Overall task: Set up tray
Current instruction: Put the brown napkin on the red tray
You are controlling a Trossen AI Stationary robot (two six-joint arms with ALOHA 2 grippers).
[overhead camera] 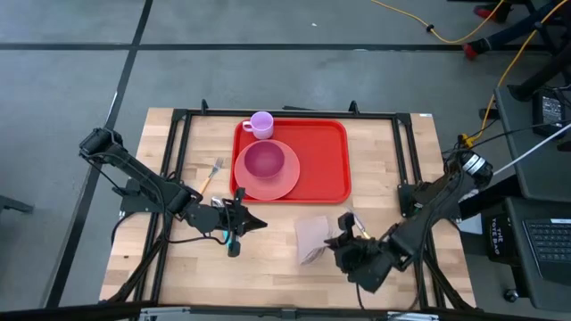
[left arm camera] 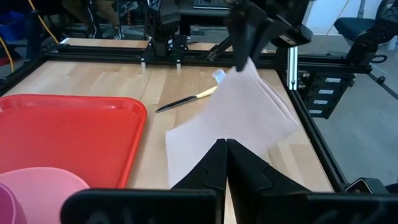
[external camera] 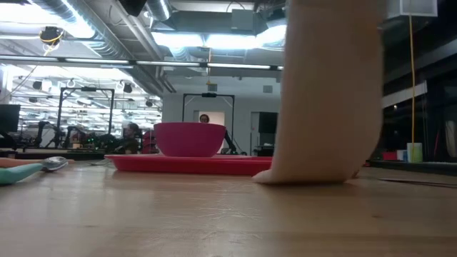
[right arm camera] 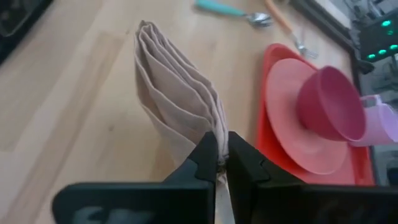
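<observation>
The red tray (overhead camera: 326, 165) lies at the table's middle far side. It carries a pink plate (overhead camera: 284, 183) with a magenta bowl (overhead camera: 265, 160) and a lilac cup (overhead camera: 260, 124). My right gripper (overhead camera: 343, 236) is near the table's front, to the right of the middle, shut on a folded beige napkin (overhead camera: 312, 239). My left gripper (overhead camera: 257, 223) is shut and empty near the tray's near left corner. A teal-handled spoon (overhead camera: 234, 242) lies on the table just in front of it. A fork (overhead camera: 211, 172) lies left of the tray. My right gripper pinches the napkin's upper corner (right arm camera: 211, 134) between its two fingers, several folded layers together. The fingers (left arm camera: 244, 43) slant down from the table's right side. The napkin stands tilted below them, and its lower edge (external camera: 307, 177) rests on the table.
A slim dark utensil with a pale handle (left arm camera: 186, 99) lies on the table beyond the napkin, toward the right arm's base. Black frame rails (overhead camera: 406, 152) run along the table's sides. Bare wood lies between the tray's near edge and the front edge.
</observation>
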